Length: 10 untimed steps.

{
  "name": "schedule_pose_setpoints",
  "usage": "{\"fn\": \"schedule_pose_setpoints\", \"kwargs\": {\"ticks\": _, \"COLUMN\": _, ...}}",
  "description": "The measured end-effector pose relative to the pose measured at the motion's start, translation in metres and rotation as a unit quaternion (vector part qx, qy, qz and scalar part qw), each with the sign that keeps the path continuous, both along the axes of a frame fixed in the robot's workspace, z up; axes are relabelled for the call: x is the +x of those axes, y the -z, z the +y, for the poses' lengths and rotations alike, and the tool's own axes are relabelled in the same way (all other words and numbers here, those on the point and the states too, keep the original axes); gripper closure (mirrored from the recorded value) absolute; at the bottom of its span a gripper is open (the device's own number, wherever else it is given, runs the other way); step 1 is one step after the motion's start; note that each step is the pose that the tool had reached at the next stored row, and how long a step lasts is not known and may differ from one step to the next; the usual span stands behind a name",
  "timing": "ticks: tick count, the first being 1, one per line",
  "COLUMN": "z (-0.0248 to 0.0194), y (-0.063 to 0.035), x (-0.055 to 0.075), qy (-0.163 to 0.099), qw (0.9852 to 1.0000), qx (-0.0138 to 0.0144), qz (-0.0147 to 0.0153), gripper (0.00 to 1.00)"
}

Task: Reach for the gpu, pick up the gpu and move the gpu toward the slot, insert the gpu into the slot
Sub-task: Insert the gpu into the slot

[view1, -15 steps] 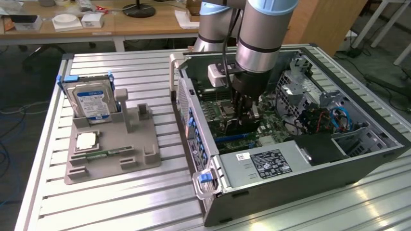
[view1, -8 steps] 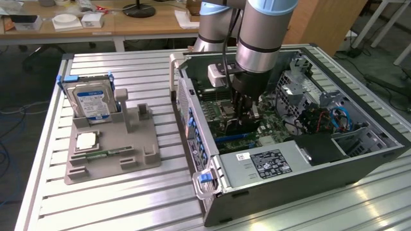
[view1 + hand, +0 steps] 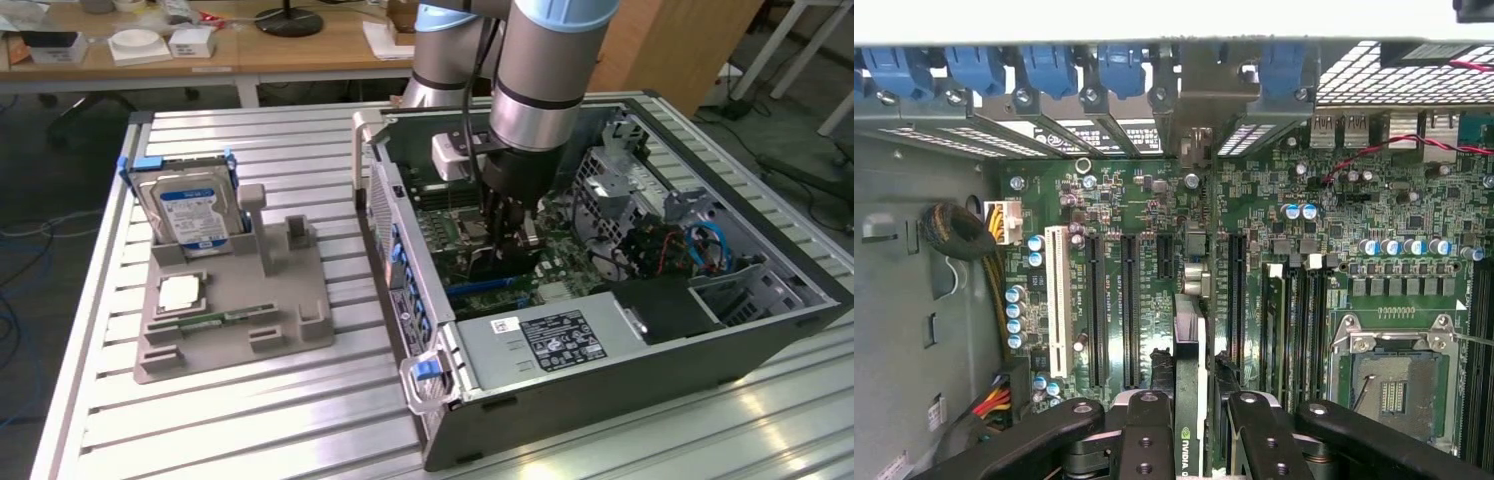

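The thin dark rectangular gpu card (image 3: pixel 1188 385) is grasped edge-on in the black gripper (image 3: pixel 1189 430), apparently aligned lengthwise above a blue motherboard slot (image 3: pixel 1237 295).

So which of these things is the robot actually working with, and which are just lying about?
In the job:
gpu, held edge-on by the gripper
motherboard slots
open computer case

Lying about:
hard drive
grey holder tray
small green memory strip
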State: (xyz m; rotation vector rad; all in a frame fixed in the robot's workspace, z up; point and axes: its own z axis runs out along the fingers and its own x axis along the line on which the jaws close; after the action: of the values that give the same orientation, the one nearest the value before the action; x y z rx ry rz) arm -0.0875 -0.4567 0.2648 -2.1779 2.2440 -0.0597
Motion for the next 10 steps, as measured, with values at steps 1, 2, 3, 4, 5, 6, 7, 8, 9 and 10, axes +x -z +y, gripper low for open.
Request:
{"fn": "schedule_pose_setpoints", "kwargs": {"ticks": 1, "z": 0.0001, "y": 0.0001, "x": 0.0, "qy": 0.0, "qw": 1.0, "qx": 0.0, "qz": -0.0002, "gripper": 0.74}}
{"fn": "schedule_pose_setpoints", "kwargs": {"ticks": 2, "z": 0.0001, "y": 0.0002, "x": 0.0001, "qy": 0.0, "qw": 1.0, "qx": 0.0, "qz": -0.0004, "gripper": 0.74}}
{"fn": "schedule_pose_setpoints", "kwargs": {"ticks": 3, "z": 0.0002, "y": 0.0003, "x": 0.0001, "qy": 0.0, "qw": 1.0, "qx": 0.0, "qz": -0.0006, "gripper": 0.74}}
{"fn": "schedule_pose_setpoints", "kwargs": {"ticks": 4, "z": 0.0003, "y": 0.0003, "x": 0.0001, "qy": 0.0, "qw": 1.0, "qx": 0.0001, "qz": -0.0007, "gripper": 0.74}}
{"fn": "schedule_pose_setpoints", "kwargs": {"ticks": 5, "z": 0.0003, "y": 0.0004, "x": 0.0001, "qy": 0.0, "qw": 1.0, "qx": 0.0001, "qz": -0.0008, "gripper": 0.74}}
{"fn": "schedule_pose_setpoints", "kwargs": {"ticks": 6, "z": 0.0004, "y": 0.0009, "x": 0.0001, "qy": 0.0, "qw": 1.0, "qx": 0.0001, "qz": -0.0009, "gripper": 0.74}}
{"fn": "schedule_pose_setpoints", "kwargs": {"ticks": 7, "z": 0.0004, "y": 0.0018, "x": 0.0001, "qy": 0.0, "qw": 1.0, "qx": 0.0001, "qz": -0.0009, "gripper": 0.74}}
{"fn": "schedule_pose_setpoints", "kwargs": {"ticks": 8, "z": 0.0004, "y": 0.0029, "x": 0.0001, "qy": 0.0, "qw": 1.0, "qx": 0.0001, "qz": -0.0009, "gripper": 0.74}}
{"fn": "schedule_pose_setpoints", "kwargs": {"ticks": 9, "z": 0.0004, "y": 0.0036, "x": 0.0001, "qy": 0.0, "qw": 1.0, "qx": 0.0001, "qz": -0.0009, "gripper": 0.74}}
{"fn": "schedule_pose_setpoints", "kwargs": {"ticks": 10, "z": 0.0004, "y": 0.0043, "x": 0.0001, "qy": 0.0, "qw": 1.0, "qx": 0.0001, "qz": -0.0009, "gripper": 0.74}}
